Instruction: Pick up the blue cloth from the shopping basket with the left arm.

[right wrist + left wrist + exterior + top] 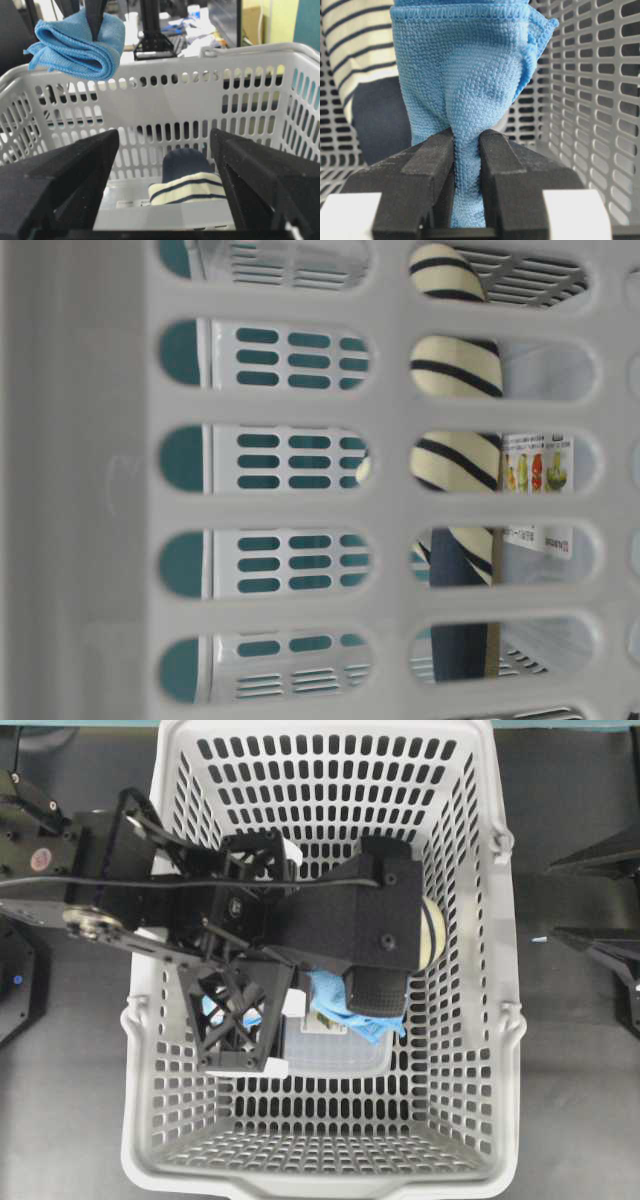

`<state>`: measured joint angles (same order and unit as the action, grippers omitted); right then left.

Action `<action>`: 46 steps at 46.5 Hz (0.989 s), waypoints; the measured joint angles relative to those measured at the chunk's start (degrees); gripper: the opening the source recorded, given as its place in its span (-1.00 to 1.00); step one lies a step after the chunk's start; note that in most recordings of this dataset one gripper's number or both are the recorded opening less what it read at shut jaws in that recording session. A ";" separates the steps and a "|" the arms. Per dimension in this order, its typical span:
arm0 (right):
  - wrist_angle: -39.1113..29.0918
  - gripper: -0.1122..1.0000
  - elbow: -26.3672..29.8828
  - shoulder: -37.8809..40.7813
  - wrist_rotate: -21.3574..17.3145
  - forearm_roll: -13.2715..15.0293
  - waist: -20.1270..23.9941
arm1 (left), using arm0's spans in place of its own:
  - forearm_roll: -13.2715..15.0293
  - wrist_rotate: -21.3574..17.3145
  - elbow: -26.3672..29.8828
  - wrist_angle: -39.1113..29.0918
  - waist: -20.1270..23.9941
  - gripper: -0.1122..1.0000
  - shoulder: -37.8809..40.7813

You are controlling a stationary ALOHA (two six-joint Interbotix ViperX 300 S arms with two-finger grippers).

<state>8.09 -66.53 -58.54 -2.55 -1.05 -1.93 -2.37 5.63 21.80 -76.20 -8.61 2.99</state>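
Observation:
The blue cloth (465, 75) hangs bunched from my left gripper (466, 145), which is shut on a fold of it. In the right wrist view the blue cloth (75, 45) dangles from the left fingers (95, 20), about level with the far rim of the shopping basket (250, 55). From overhead, the left arm reaches in over the shopping basket (480, 1020), and the blue cloth (335, 1005) shows under the left gripper (370, 1000). My right gripper (552, 901) is outside the basket's right wall. The right gripper (164, 137) stands open with nothing between its fingers.
A cream-and-navy striped fabric bundle (187, 187) lies on the basket floor, partly under the left wrist (432, 932). A clear plastic box with a printed label (335, 1050) lies below the cloth. The table-level view is filled by the basket's slotted wall (390, 505).

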 measured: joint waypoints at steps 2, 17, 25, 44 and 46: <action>-0.09 0.49 0.00 -0.18 0.00 0.00 0.00 | 0.00 0.00 -0.88 0.26 0.00 -0.59 0.00; -2.37 0.49 0.00 -1.14 0.00 0.00 0.00 | 0.00 -0.62 -7.21 4.48 0.00 -0.59 -3.43; -2.81 0.49 0.00 -1.23 -0.35 0.00 0.00 | 0.00 -0.70 -7.91 5.19 0.00 -0.59 -3.87; -2.90 0.49 -0.18 -1.32 -0.53 0.00 0.00 | 0.00 -0.79 -7.91 5.54 0.00 -0.59 -3.87; -2.99 0.49 -0.26 -1.23 -0.53 0.00 0.00 | 0.00 -0.79 -7.91 5.54 0.00 -0.59 -3.87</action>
<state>5.10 -66.80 -59.77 -3.08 -1.05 -1.93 -2.37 4.83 13.89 -70.66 -8.61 -0.88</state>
